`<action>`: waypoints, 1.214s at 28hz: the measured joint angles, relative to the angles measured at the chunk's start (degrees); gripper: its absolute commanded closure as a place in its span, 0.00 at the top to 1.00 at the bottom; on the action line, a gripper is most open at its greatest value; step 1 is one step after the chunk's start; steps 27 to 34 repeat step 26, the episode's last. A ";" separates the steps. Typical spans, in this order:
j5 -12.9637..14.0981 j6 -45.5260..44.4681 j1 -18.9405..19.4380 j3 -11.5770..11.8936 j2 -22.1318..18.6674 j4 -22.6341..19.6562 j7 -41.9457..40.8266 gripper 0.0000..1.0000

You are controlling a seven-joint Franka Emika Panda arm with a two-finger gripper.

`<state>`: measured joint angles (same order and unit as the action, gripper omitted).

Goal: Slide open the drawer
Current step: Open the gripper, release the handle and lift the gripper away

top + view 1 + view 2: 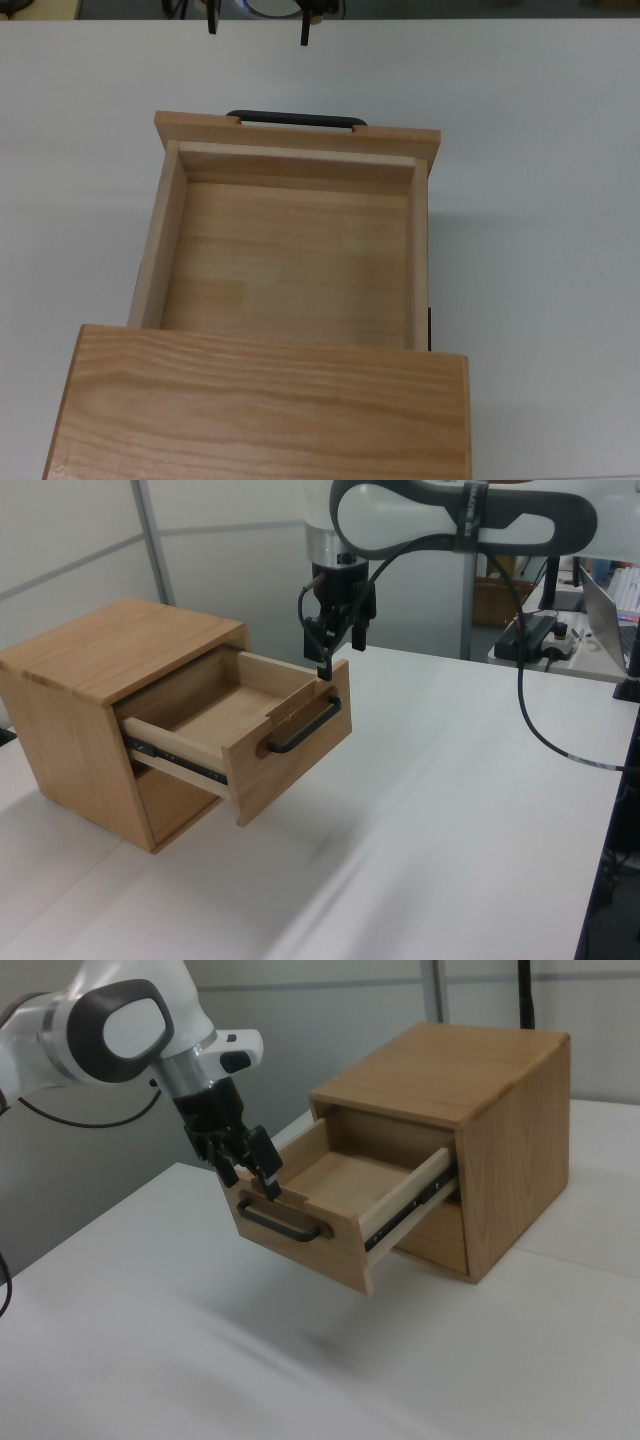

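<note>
In the top view, the drawer [287, 245] is sitting pulled far out of the wooden casing [262, 405], its black handle [296, 119] pointing toward the top edge, where two dark fingertips [304, 33] are showing spread apart. In the left view, the gripper [339, 652] is hanging just above the front panel, clear of the handle, high above the white table [450, 810]. In the right view, the gripper [248, 1170] is hovering beside the panel's top edge, fingers parted and grasping nothing
</note>
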<state>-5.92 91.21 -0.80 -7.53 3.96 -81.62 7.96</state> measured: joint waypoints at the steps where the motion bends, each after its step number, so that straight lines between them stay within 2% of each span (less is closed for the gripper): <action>1: 0.00 0.00 0.02 0.00 0.15 0.00 0.00 1.00; 13: 1.02 0.00 -1.88 0.33 1.73 -0.40 -0.76 1.00; 22: 1.18 0.00 -2.36 2.35 2.61 -0.40 -1.05 1.00; 34: 1.19 0.00 -2.47 2.39 3.04 -0.40 -1.05 1.00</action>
